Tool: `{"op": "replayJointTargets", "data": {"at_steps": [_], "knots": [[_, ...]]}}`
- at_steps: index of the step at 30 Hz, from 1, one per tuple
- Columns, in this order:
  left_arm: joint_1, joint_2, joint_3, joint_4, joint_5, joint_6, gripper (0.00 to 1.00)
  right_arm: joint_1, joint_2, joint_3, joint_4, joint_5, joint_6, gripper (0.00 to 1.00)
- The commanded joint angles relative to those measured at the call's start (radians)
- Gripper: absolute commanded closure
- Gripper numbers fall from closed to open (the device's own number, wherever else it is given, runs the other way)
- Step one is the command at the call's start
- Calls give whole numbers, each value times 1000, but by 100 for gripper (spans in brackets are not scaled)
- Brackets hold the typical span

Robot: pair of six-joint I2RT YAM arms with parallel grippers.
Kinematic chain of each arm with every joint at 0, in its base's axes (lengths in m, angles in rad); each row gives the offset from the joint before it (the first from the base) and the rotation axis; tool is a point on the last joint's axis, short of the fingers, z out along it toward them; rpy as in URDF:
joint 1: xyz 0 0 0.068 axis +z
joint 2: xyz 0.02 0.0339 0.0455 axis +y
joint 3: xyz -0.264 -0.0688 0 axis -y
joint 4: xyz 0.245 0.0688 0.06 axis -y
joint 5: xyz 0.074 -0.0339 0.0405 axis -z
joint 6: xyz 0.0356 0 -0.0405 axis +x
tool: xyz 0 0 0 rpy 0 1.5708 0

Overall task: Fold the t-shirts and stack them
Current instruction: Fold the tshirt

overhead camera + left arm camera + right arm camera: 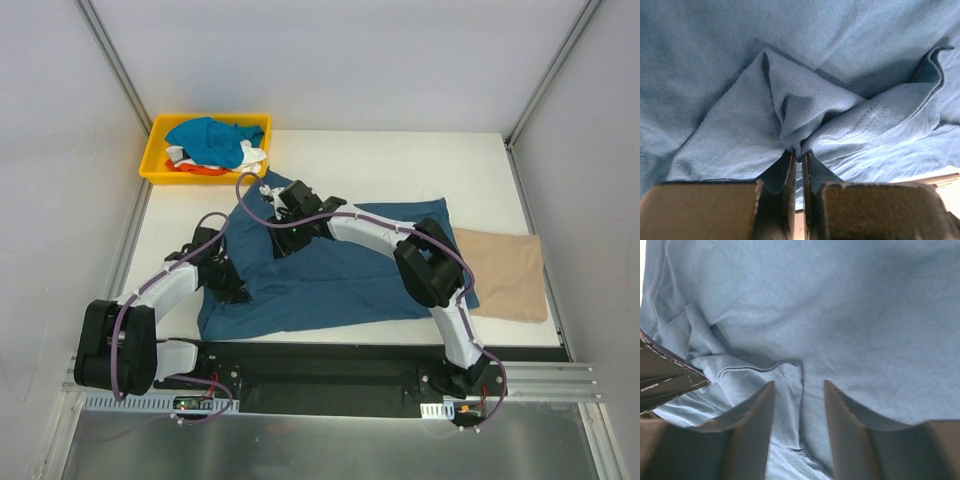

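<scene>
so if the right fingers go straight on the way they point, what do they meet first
the dark teal t-shirt, most likely its stitched hem edge just past the tips of the open right fingers. nothing else shows in that line, though the gap to the cloth is hard to judge.

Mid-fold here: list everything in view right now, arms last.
teal t-shirt: one, dark teal-blue, spread over the table's middle
tan t-shirt: one, tan-beige, folded, at the table's right side
yellow tray: one, yellow, far left corner
bright blue t-shirt: one, bright blue, bunched on top in the tray
white t-shirt: white, partly buried in the tray
orange-red t-shirt: orange-red, mostly buried, tray's near side
table: one, white
left arm: black and white; jaws shut on a pinched fold of the teal t-shirt
right arm: black and white; jaws apart over its hem
</scene>
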Motion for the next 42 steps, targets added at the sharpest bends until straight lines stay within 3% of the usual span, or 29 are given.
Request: {"op": "replayJointTargets", "data": {"at_steps": [1,3,11,17,19,24,29,42], "knots": [[-2,-34,-24,-82,-24,5,100,16,14,61,-10,-47,-35,49],[-2,-28,-21,-83,-29,6,100,19,25,70,-10,-64,-38,44],[-2,-39,-7,-88,-43,6,100,42,82,108,9,-196,-87,40],[-2,-46,8,-95,-53,10,100,47,120,135,-4,-192,-94,40],[-2,-50,11,-97,-60,10,100,51,135,145,-7,-196,-91,43],[-2,-51,25,-102,-63,10,100,56,120,136,20,-169,-74,82],[-2,-65,49,-111,-63,13,100,56,50,90,36,-89,-61,99],[-2,-100,138,-140,-98,23,100,62,-122,-17,-15,96,34,99]]}}
